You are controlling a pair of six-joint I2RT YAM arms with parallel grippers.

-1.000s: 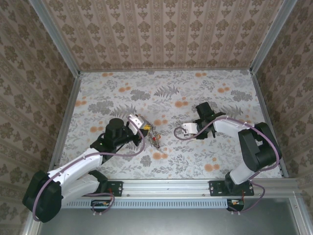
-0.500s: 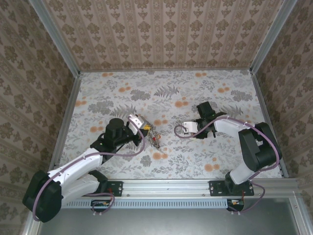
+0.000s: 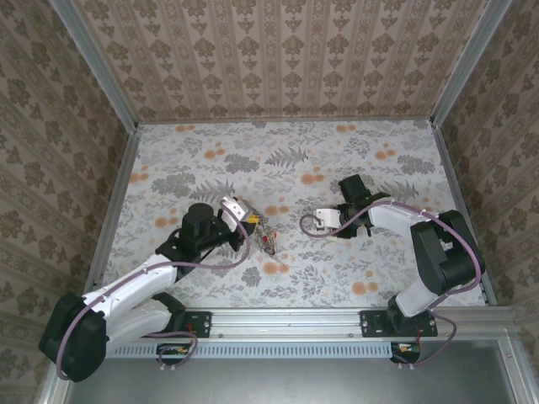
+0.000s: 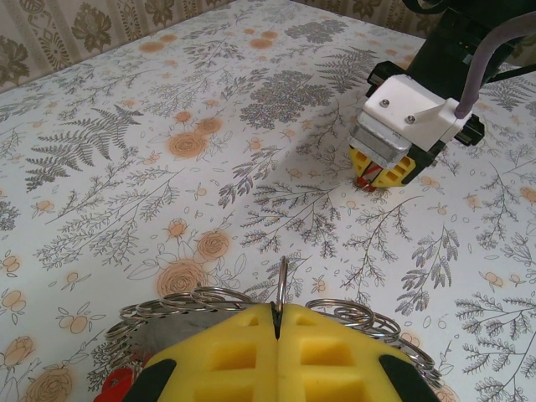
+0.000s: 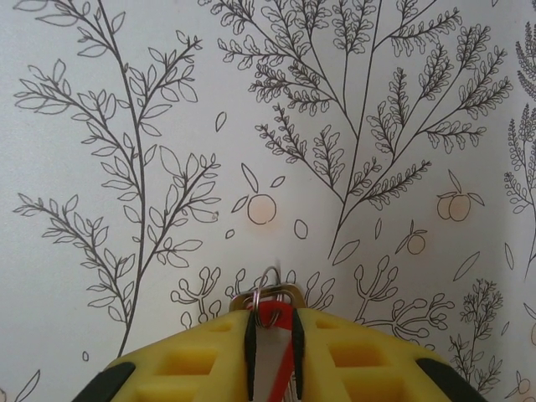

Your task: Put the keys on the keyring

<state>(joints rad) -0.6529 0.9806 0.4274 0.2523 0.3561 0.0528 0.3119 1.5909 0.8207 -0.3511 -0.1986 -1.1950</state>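
Two clamps: left gripper (image 4: 276, 313) pinches the keyring (image 4: 283, 280) upright, likely steadying it; right gripper (image 5: 272, 310) squeezes a red key (image 5: 270, 319), loop end forward for threading.

A floral-print tabletop (image 3: 286, 160) sits enclosed by damask-patterned walls (image 3: 278, 59).

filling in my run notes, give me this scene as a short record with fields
surface: floral-patterned table
left fingers: shut on the keyring, which stands on edge between them
right fingers: shut on a red-headed key, a small metal loop poking out past the tips
spacing: the two sets of fingers are apart, facing each other across the table
held key on keyring: not yet
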